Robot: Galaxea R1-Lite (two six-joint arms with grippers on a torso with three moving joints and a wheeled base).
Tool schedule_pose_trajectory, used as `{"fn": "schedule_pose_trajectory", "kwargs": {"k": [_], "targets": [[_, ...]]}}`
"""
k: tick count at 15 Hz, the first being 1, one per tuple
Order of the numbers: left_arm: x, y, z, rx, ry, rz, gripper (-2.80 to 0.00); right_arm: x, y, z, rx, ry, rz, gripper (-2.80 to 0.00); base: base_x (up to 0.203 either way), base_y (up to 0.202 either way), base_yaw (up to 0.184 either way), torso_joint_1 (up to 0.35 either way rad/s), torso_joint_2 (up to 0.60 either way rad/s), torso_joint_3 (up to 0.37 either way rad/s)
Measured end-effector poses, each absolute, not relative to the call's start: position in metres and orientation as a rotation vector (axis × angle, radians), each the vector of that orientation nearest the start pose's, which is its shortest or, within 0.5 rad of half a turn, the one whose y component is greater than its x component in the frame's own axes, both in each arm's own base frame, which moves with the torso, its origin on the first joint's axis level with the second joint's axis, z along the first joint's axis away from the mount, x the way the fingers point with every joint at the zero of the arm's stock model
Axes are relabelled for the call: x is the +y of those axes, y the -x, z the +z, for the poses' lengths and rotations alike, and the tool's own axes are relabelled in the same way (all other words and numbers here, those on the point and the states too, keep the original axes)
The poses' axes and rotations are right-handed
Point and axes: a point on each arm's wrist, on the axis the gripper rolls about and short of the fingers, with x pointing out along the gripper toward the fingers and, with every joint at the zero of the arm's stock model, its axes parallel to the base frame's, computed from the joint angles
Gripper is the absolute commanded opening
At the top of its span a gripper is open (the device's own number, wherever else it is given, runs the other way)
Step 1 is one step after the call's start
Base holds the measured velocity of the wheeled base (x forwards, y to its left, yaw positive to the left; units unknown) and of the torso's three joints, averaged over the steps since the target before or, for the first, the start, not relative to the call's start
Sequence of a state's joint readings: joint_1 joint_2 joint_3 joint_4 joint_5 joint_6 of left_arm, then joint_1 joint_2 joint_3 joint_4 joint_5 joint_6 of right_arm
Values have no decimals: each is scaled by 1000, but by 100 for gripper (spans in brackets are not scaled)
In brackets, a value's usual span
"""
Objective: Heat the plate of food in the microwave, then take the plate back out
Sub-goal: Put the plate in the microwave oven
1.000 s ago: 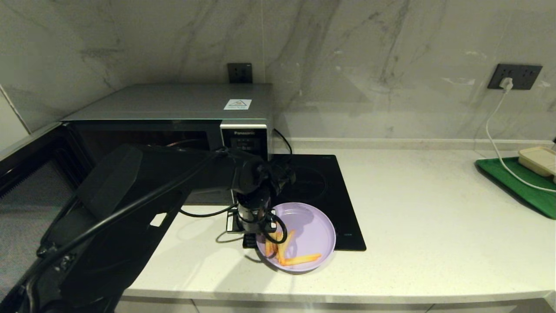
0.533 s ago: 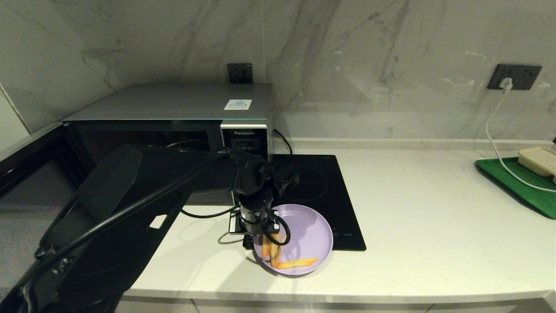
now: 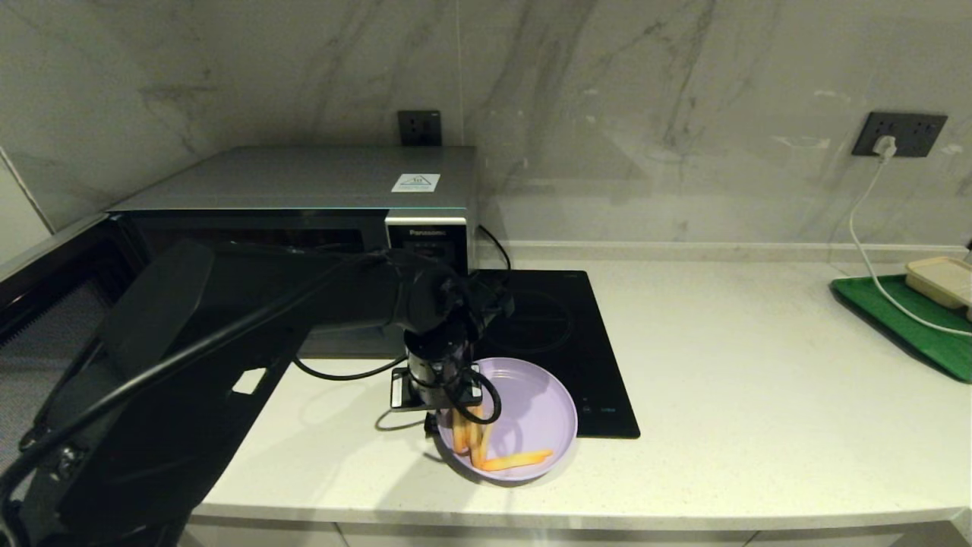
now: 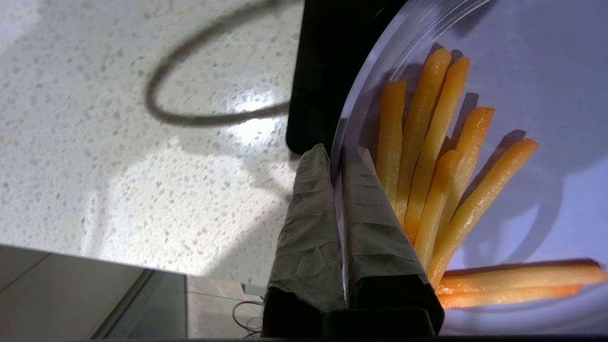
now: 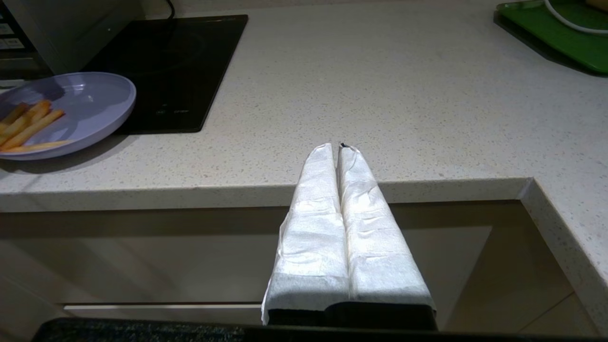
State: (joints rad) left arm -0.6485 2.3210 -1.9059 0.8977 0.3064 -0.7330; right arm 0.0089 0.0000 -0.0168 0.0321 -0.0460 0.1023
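Since a second ago the left claw [image 4: 335, 154] has pinched shut on the near-left rim of the round lilac plastic plate [image 3: 531, 403] and drawn it slightly toward the microwave side, one edge lifted off the speckled white surface [image 3: 721, 395]. Orange-yellow fries [image 4: 437, 156] lie bunched right beside the claw. Just beyond it lies the flat black induction hob [image 3: 562, 319], farther back the silver Panasonic microwave [image 3: 319, 190], door open. The right claw [image 5: 339, 148], pressed together, hangs parked off the surface's front edge.

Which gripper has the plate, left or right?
The left gripper: its fingers are shut on the rim of the lilac plate, beside the fries. The right gripper is shut on nothing, parked off the counter's front edge.
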Motion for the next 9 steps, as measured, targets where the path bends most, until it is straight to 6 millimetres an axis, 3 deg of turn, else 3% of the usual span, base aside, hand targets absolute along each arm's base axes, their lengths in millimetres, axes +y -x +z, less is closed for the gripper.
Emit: {"fn": "schedule_pose_trajectory", "kwargs": {"k": [9], "targets": [[-224,-323,133,1211,106,205,-280,-1,24,77,13,-102,-38,-280,0,0,0,0,0,0]]}}
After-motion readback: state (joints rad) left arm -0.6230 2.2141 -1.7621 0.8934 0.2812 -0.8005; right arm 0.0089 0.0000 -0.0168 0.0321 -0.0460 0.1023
